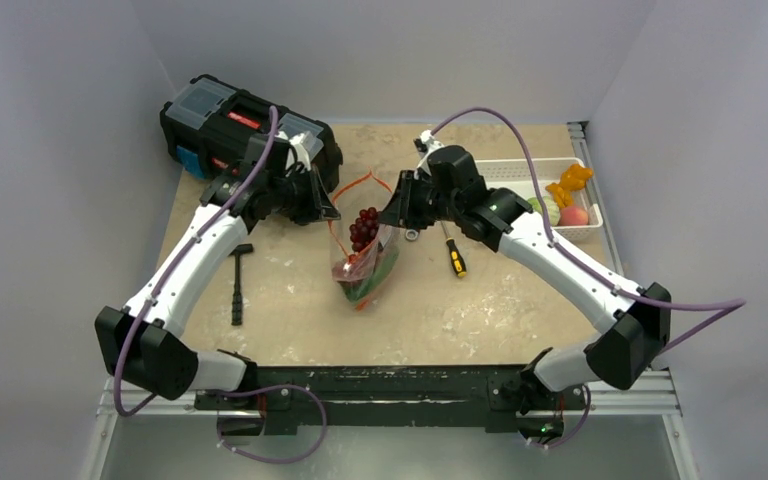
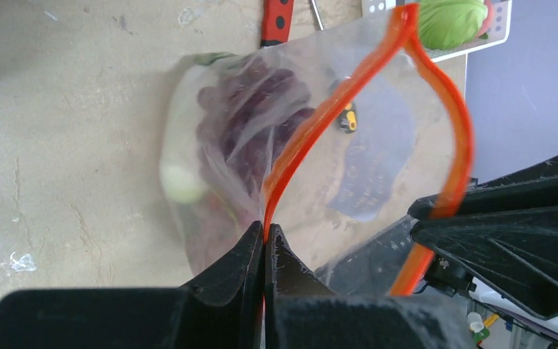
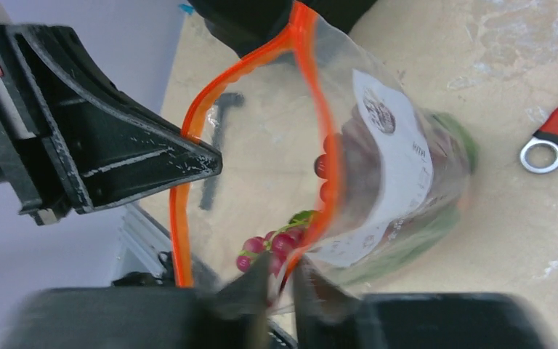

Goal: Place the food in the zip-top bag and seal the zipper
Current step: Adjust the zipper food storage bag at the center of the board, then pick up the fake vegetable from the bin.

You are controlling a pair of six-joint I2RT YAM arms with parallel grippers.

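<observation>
The zip-top bag (image 1: 365, 268) hangs mid-frame over the worktop in the overhead view, with its orange zipper (image 3: 179, 218) stretched into an open loop. The left gripper (image 2: 265, 231) has its jaws clenched on one side of the strip, and the right gripper (image 3: 280, 280) looks pinched on the opposite side, though blur makes that grip less certain. The grape bunch (image 1: 363, 228) rides high near the mouth, so a slip of either thin pinch would likely collapse the opening and spill it. Freeing an arm to fetch the lumpy orange item and cabbage (image 1: 545, 208) from the white basket (image 1: 516, 166) at upper right risks the same.
</observation>
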